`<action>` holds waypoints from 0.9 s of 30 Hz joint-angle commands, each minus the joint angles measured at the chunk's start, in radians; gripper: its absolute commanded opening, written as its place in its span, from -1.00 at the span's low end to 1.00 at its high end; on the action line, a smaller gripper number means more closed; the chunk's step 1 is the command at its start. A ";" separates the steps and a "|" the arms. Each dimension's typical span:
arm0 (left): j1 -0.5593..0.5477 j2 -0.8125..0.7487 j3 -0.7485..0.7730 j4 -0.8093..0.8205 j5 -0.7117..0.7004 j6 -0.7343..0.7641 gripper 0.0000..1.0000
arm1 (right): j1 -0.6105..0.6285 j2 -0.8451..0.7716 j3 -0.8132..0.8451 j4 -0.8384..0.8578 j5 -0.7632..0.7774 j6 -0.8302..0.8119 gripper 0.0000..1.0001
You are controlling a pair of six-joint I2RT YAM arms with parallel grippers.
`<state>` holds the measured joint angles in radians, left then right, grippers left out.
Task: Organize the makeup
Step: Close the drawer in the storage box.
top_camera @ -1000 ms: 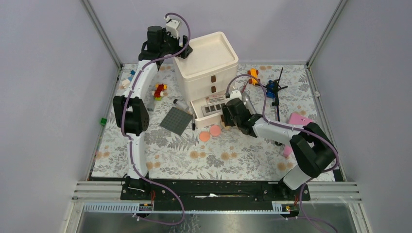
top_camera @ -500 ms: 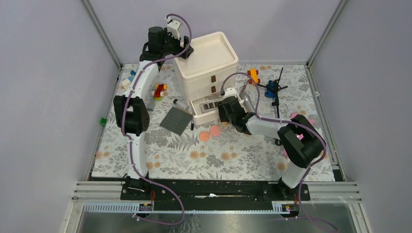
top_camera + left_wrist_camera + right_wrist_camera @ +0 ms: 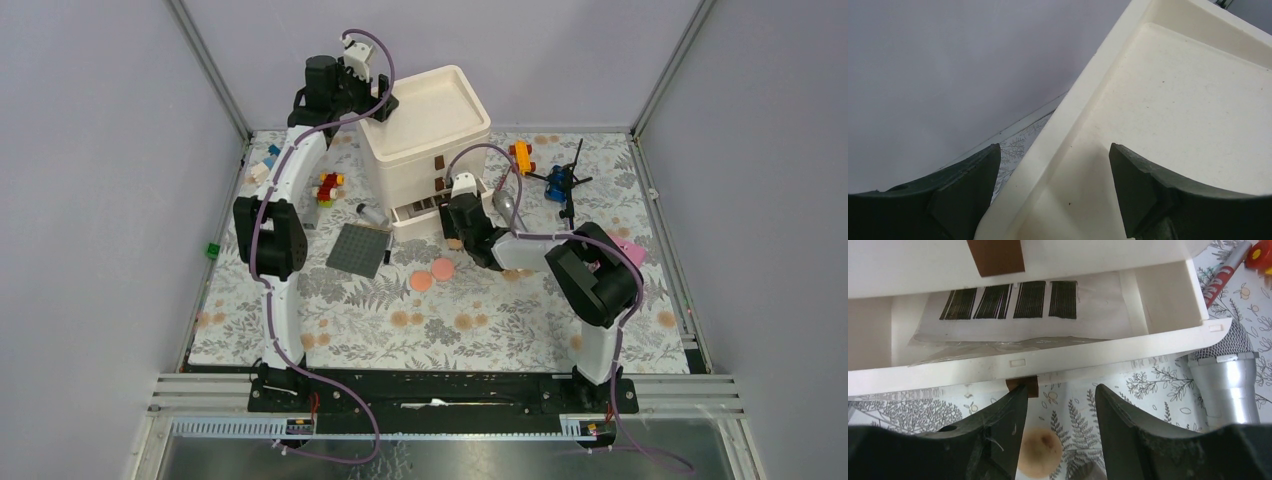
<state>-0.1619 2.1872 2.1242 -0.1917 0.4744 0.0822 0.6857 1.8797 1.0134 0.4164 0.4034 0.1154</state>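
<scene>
A white drawer unit (image 3: 430, 140) stands at the back. Its bottom drawer (image 3: 1048, 362) is partly open and holds a sheet of dark hairpins (image 3: 1013, 302). My right gripper (image 3: 1060, 395) is open right in front of this drawer, its left fingertip at the brown handle tab (image 3: 1030, 387). A silver-grey tube (image 3: 1228, 370) lies just right of it. Two salmon-pink discs (image 3: 432, 274) rest on the cloth in front of the unit. A black-capped clear bottle (image 3: 372, 213) lies left of the drawer. My left gripper (image 3: 1054, 160) is open astride the top tray's rim (image 3: 1083, 100).
A grey baseplate (image 3: 361, 250) lies left of the discs, with brick toys (image 3: 328, 187) behind it. The orange toy car (image 3: 521, 155) and a black tripod sit right of the unit. A red-lettered tube (image 3: 1223, 277) lies beside the drawer's right corner. A pink item (image 3: 628, 250) shows behind my right arm.
My right arm has swung left and back toward the unit, and the bottom drawer has slid further in. The left arm has stayed at the top tray.
</scene>
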 commanded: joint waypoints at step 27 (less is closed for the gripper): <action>-0.072 -0.026 -0.095 -0.085 0.017 0.060 0.63 | -0.086 0.180 0.212 0.232 -0.113 -0.001 0.17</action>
<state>-0.1780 2.1628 2.0785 -0.1600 0.4259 0.1154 0.6117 2.0319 1.1809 0.4915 0.3031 0.1093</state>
